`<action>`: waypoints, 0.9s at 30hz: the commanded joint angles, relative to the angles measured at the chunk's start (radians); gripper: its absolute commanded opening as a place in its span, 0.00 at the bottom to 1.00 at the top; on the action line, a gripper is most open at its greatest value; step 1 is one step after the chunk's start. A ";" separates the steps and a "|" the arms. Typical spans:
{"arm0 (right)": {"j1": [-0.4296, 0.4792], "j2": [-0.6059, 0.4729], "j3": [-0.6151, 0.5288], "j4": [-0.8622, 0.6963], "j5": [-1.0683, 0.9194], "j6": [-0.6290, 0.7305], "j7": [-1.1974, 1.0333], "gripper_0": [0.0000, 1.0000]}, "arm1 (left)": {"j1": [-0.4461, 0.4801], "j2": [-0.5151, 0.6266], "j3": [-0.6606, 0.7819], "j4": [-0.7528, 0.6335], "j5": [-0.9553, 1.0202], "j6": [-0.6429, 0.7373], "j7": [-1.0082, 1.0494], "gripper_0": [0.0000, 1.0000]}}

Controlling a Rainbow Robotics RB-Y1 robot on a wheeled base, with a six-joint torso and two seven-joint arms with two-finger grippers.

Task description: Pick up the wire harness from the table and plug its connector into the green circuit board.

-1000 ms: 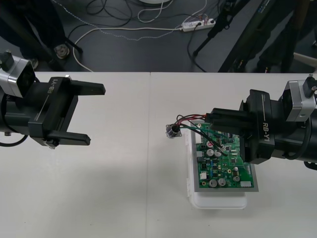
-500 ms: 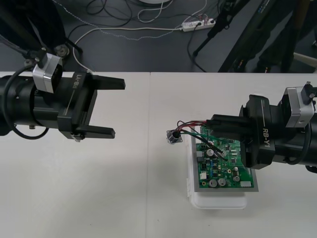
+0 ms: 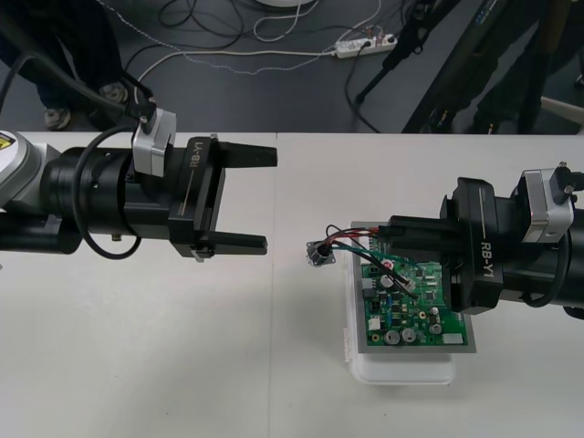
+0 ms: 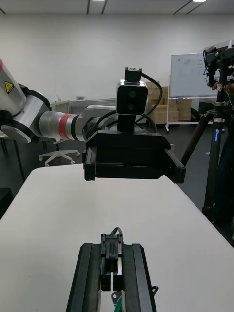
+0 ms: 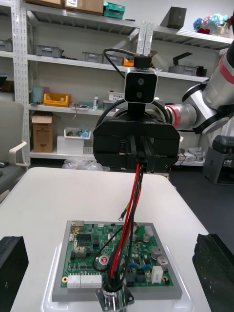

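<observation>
My right gripper (image 3: 394, 230) is shut on the black plug (image 4: 111, 254) of the wire harness, above the far edge of the green circuit board (image 3: 412, 301). From the plug, red, black and green wires (image 3: 351, 239) run down to the round metal socket (image 3: 319, 255), which sits by the far left corner of the white base (image 3: 401, 370). In the left wrist view the wires (image 5: 130, 214) hang over the board (image 5: 87, 253) down to the socket (image 5: 115, 298). My left gripper (image 3: 261, 199) is open, level with the socket and a short way to its left, pointing at it.
The board's white base reaches close to the table's front edge. Bare table lies below and in front of the left arm. Along the top of the front view, cables and a power strip (image 3: 365, 42) lie on the dark floor.
The left arm has swung in from the left edge toward the board, gripper still open. The right gripper has held the plug over the board with only a slight shift.
</observation>
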 commanded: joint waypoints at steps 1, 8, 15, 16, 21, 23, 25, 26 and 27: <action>-0.001 -0.009 -0.011 -0.037 0.004 -0.011 0.028 0.00 | -0.042 -0.067 -0.027 -0.008 -0.026 0.061 0.035 1.00; -0.004 0.004 -0.003 -0.036 0.004 -0.011 0.029 0.00 | -0.045 -0.130 -0.033 -0.008 -0.089 0.062 0.035 1.00; -0.005 0.016 0.000 -0.037 0.004 -0.011 0.029 0.00 | -0.070 -0.153 -0.075 -0.008 -0.100 0.070 0.037 1.00; -0.005 0.018 0.000 -0.037 0.002 -0.010 0.028 0.00 | -0.074 -0.160 -0.078 -0.008 -0.101 0.071 0.037 1.00; -0.005 0.022 0.000 -0.037 0.004 -0.011 0.028 0.00 | -0.090 -0.179 -0.101 -0.008 -0.103 0.084 0.043 1.00; -0.005 0.024 0.000 -0.036 0.002 -0.011 0.029 0.00 | -0.097 -0.179 -0.116 -0.008 -0.101 0.093 0.043 1.00; -0.005 0.025 0.000 -0.036 0.002 -0.010 0.029 0.00 | -0.108 -0.179 -0.130 -0.008 -0.101 0.102 0.043 1.00; -0.005 0.024 0.000 -0.036 0.002 -0.010 0.029 0.00 | -0.111 -0.180 -0.136 -0.008 -0.101 0.105 0.045 1.00; -0.005 0.024 0.000 -0.037 0.002 -0.011 0.028 0.00 | -0.114 -0.180 -0.138 -0.008 -0.101 0.108 0.045 1.00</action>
